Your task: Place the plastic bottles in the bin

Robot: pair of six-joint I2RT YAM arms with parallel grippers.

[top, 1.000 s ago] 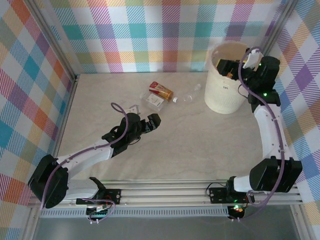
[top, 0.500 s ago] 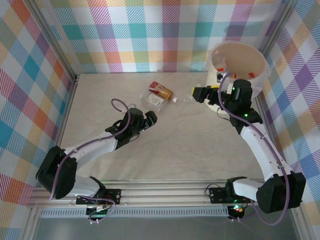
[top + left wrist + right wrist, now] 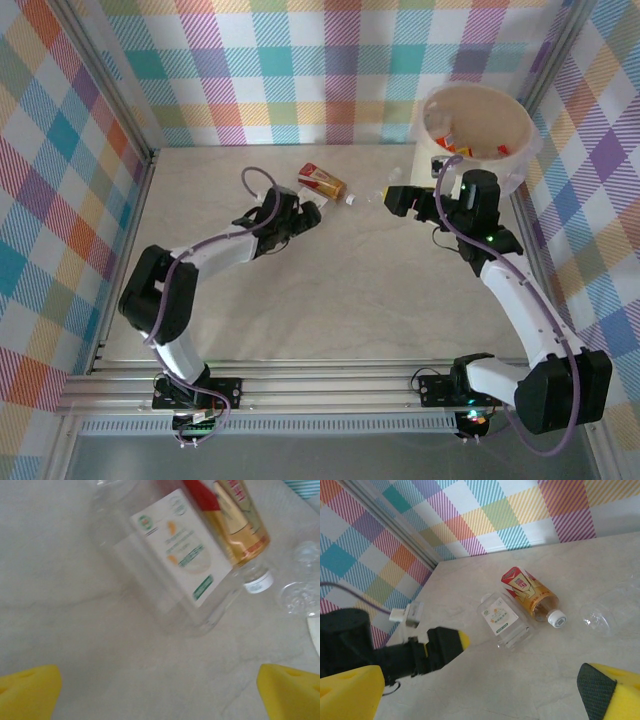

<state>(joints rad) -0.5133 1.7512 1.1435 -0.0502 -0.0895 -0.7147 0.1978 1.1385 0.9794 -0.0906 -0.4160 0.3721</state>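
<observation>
The bin [image 3: 523, 112] stands at the far right corner of the table [image 3: 350, 290]. Its wide mouth is turned toward the overhead camera. Low against its tan inside wall lie a few bottles already in the bin [image 3: 455, 149], showing as red and orange patches.

Three more bottles lie on the table to the left of the bin. Nearest the bin is a crushed clear bottle [image 3: 372, 196], just beyond the bin's foot. Next out from the bin is a red-and-gold bottle [image 3: 322, 181] with a white cap, lying on its side with the cap toward the bin. Farthest from the bin, and touching or nearly touching the red-and-gold bottle, lies a labelled clear bottle [image 3: 170, 560], flat on the table with its white label up.

The left claw [image 3: 303, 214] is at this farthest bottle, well apart from the bin. Its wrist view shows its yellow pads [image 3: 30, 692] spread wide, with nothing between them, and the labelled bottle just ahead of the gap.

The right claw [image 3: 400, 197] hangs just left of the bin, near the crushed clear bottle. It is also open, its pads [image 3: 347, 692] wide apart and empty. Its camera looks away from the bin, across the three bottles to the left claw and the checked wall [image 3: 485, 515].
</observation>
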